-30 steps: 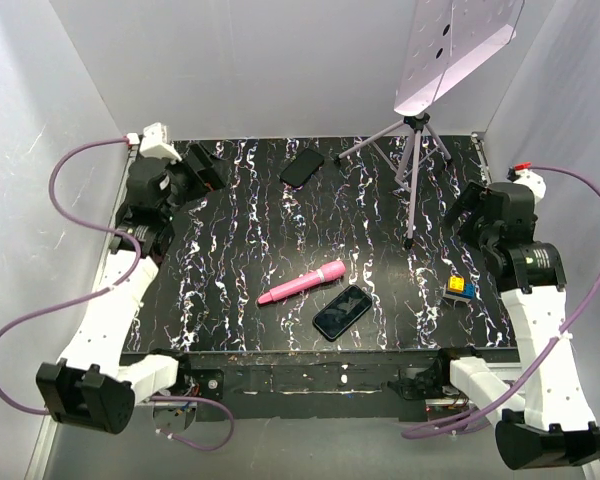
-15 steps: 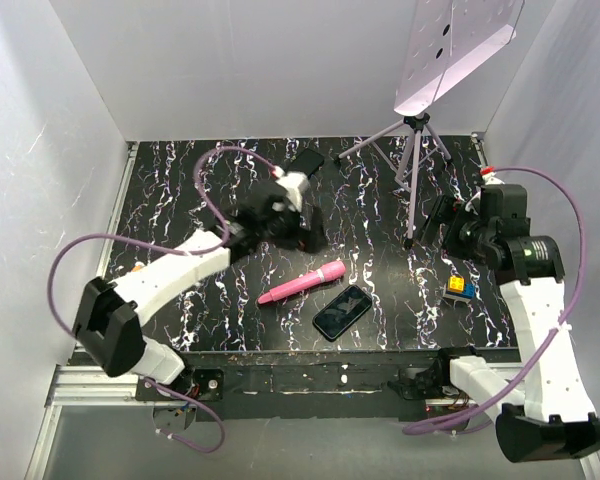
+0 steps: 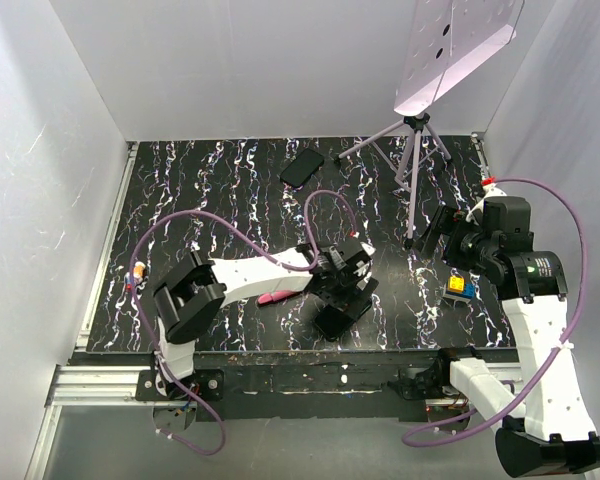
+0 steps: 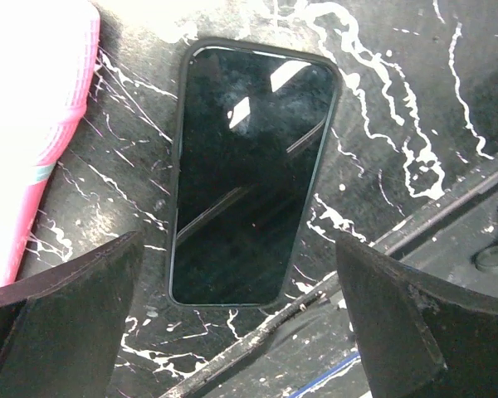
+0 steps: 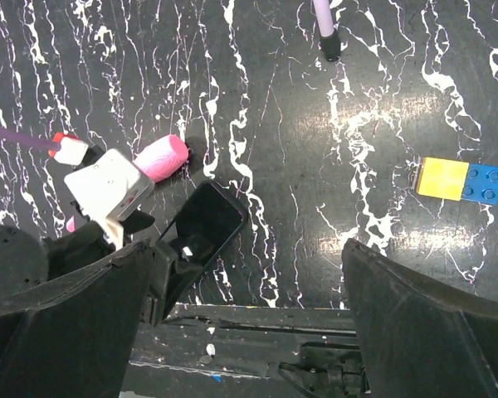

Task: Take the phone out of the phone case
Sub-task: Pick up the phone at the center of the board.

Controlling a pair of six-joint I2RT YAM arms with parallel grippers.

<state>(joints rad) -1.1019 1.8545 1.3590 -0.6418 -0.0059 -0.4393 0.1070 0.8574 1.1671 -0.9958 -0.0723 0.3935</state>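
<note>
Approach step: left hand (image 4: 236, 242) wide open above cased phone (image 4: 249, 166), pink stick (image 4: 50, 124) at its 9 o'clock; right hand (image 3: 442, 228) open, off at 2 o'clock. Next likely: grip case (image 4: 175, 207) edges

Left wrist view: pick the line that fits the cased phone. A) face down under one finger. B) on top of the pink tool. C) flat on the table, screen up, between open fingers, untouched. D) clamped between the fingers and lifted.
C: the phone lies screen up on the table inside the open left gripper, table showing between it and each finger.
</note>
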